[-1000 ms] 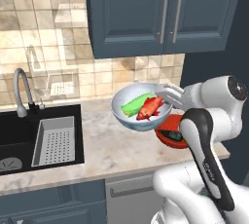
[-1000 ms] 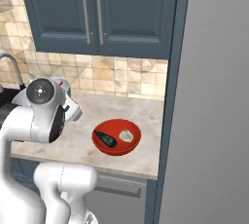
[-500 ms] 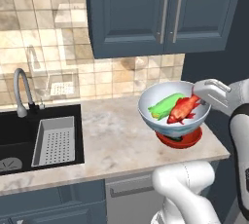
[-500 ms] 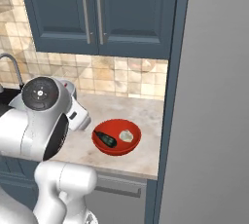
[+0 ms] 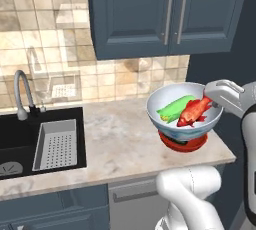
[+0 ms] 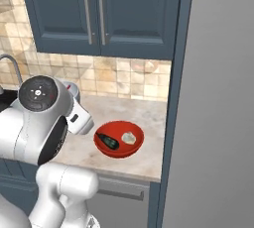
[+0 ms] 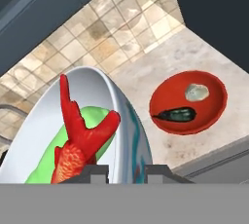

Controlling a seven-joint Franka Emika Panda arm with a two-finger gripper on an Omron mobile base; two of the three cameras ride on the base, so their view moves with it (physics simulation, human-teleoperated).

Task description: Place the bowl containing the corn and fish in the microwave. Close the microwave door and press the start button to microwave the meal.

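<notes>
We hold the bowl (image 5: 184, 115) by its rim in our claw (image 7: 120, 169), clamped narrow, lifted clear of the bench, to the left of the red bowl (image 6: 119, 139); corn (image 5: 175, 108) and fish (image 5: 195, 111) lie inside.

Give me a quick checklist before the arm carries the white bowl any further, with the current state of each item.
1. Gripper clamped on the bowl rim: ok, one finger on each side of the wall.
2. Bowl lifted off the counter: ok, it hangs beside the red bowl.
3. Corn and fish inside the bowl: ok.
4. Bowl level: cannot tell for certain; the left base view shows it tipped a little.
5. Microwave door open and path free: cannot tell.
</notes>
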